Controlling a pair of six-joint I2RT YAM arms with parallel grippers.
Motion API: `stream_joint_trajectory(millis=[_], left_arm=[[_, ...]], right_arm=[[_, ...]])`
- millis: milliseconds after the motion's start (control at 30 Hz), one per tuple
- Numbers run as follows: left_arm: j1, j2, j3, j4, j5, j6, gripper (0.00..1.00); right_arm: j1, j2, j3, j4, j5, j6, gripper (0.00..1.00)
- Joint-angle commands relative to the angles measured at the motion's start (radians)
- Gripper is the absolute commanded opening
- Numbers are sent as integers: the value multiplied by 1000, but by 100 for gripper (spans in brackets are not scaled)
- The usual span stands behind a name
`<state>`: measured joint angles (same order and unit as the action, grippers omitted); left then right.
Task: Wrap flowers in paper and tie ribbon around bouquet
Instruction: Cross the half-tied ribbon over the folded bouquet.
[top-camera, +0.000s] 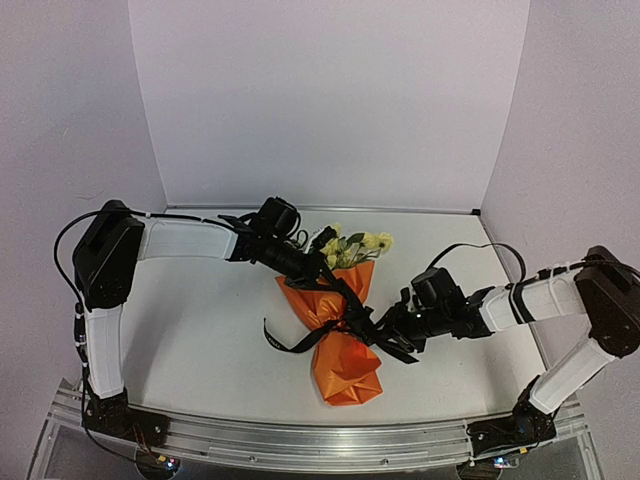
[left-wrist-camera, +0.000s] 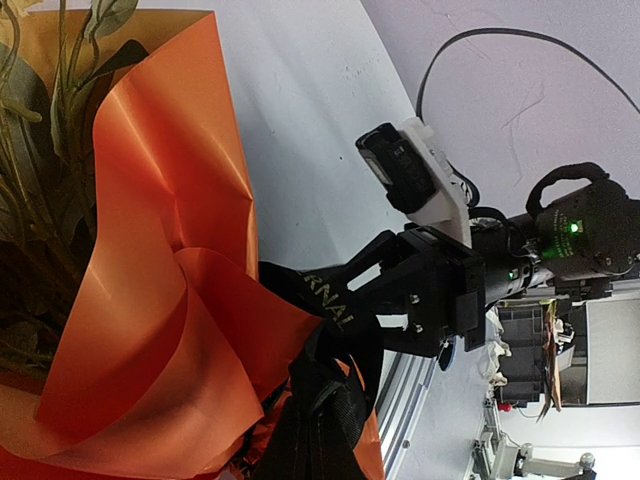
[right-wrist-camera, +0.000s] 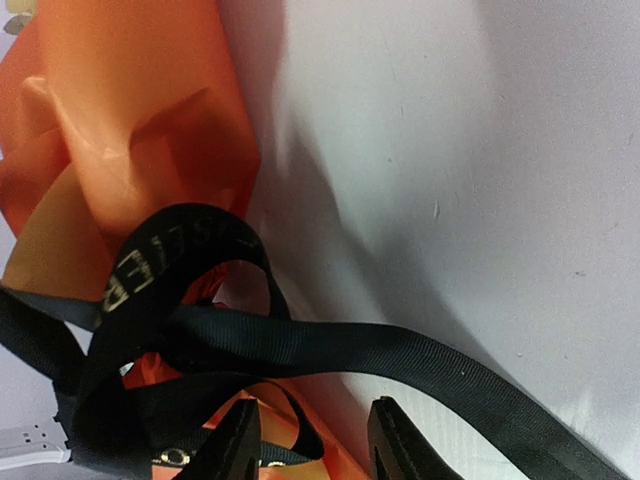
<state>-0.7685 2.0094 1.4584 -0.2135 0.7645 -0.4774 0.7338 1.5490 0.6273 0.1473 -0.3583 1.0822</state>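
Observation:
The bouquet lies mid-table, its orange paper (top-camera: 345, 365) cinched at the middle, with the yellow and cream flowers (top-camera: 352, 245) at the far end. The black ribbon (top-camera: 285, 345) wraps the waist, and a tail trails off to the left. My left gripper (top-camera: 345, 300) reaches over the cone from the far left and is beside the ribbon (left-wrist-camera: 335, 305) up near the flowers. From the right, my right gripper (top-camera: 385, 330) comes up to the knot. Its jaws (right-wrist-camera: 315, 445) stand apart, with a ribbon band (right-wrist-camera: 380, 350) crossing just beyond the tips and paper (right-wrist-camera: 130, 130) behind.
White backdrop walls close the table at the back and both sides. An aluminium rail (top-camera: 300, 440) runs along the near edge between the arm bases. A black cable (top-camera: 480, 248) loops over the table behind the right arm.

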Motion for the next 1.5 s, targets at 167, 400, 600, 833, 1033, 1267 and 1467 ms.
stream_joint_trajectory(millis=[167, 400, 600, 833, 1033, 1267, 1467], left_arm=[[6, -69, -11, 33, 13, 2, 0], [6, -73, -19, 26, -1, 11, 0], [6, -84, -33, 19, -11, 26, 0], [7, -99, -48, 22, -16, 31, 0], [8, -108, -59, 11, -18, 45, 0], [17, -170, -141, -4, -12, 82, 0], [42, -239, -244, -14, 12, 129, 0]], right_arm=[[-1, 53, -24, 199, -2, 117, 35], [11, 44, -51, 232, -3, 146, 28], [30, 43, -66, 232, -8, 155, 23], [43, 47, -60, 230, -4, 160, 22], [44, 39, -56, 204, -5, 153, 8], [50, -114, 46, -250, 34, -141, 0], [86, -195, 184, -593, 190, -448, 0]])
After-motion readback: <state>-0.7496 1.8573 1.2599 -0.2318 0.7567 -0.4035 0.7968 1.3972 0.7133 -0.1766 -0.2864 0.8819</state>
